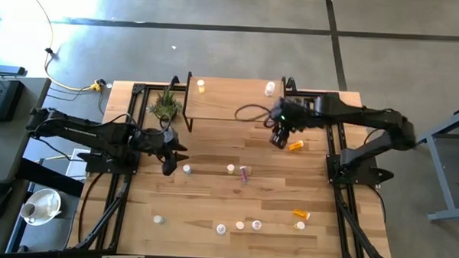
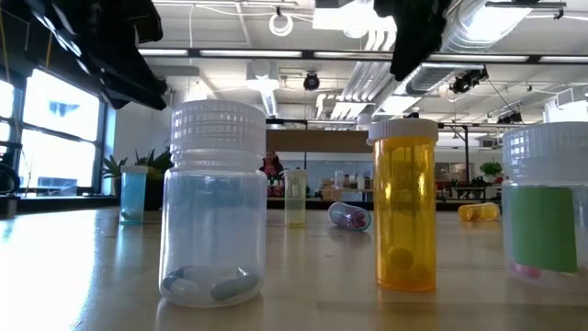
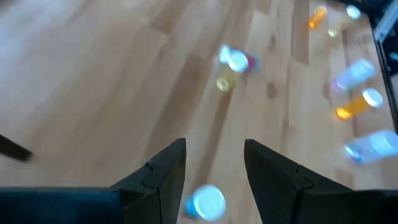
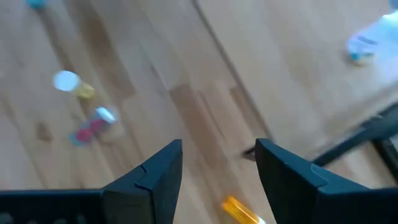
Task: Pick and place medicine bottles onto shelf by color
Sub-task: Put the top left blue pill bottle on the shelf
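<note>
The shelf [image 1: 230, 102] stands at the table's far side with a yellowish bottle [image 1: 201, 86] and a whitish bottle [image 1: 270, 88] upright on it. My left gripper [image 1: 172, 162] is open, slanting down over a pale blue bottle [image 3: 207, 202] that stands upright on the table [image 1: 187, 170]. It shows between the two fingers, untouched. My right gripper [image 1: 279, 139] is open, just in front of the shelf. It hangs above an orange bottle [image 1: 296, 147] that lies on its side and shows low between its fingers [image 4: 242, 211].
A yellow bottle [image 1: 231, 169] and a lying pink one [image 1: 245, 174] are at the table's middle. Several more bottles stand along the near edge [image 1: 240, 225], with an orange one [image 1: 301, 215] lying among them. A potted plant [image 1: 165, 105] sits left of the shelf.
</note>
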Available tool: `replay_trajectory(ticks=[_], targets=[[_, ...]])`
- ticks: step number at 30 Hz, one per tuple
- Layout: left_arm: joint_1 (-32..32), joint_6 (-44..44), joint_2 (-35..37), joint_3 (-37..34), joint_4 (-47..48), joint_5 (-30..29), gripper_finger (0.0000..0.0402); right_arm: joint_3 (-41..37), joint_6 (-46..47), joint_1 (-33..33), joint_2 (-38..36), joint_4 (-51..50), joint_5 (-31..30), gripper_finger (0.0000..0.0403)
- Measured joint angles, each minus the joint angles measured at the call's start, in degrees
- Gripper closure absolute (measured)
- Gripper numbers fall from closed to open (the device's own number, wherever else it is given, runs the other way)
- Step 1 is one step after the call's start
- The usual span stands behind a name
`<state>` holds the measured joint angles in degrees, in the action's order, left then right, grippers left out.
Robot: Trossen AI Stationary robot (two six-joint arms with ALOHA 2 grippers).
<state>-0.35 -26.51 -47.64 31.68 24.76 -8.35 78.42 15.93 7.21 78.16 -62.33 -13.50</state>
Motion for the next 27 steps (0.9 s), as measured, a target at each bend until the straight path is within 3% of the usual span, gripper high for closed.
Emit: replay_trajectory(ticks=[11,22,27], targets=[[-12.2,-8.6,0.0,0.0,4.0,-6.3,0.025,-15.9,2.0,-10.2,-7.5,18.0,-0.1,0.021],[-24.4,-10.0,0.0,0.0,6.8,-15.3,0.0257,-24.2,3.8,-15.8,-7.2,31.5,-0.5,0.021],[-27.9,-10.0,-0.4,0.0,6.8,-17.5,0.0257,-25.5,5.0,-18.0,-7.2,33.7,-3.4,0.021]])
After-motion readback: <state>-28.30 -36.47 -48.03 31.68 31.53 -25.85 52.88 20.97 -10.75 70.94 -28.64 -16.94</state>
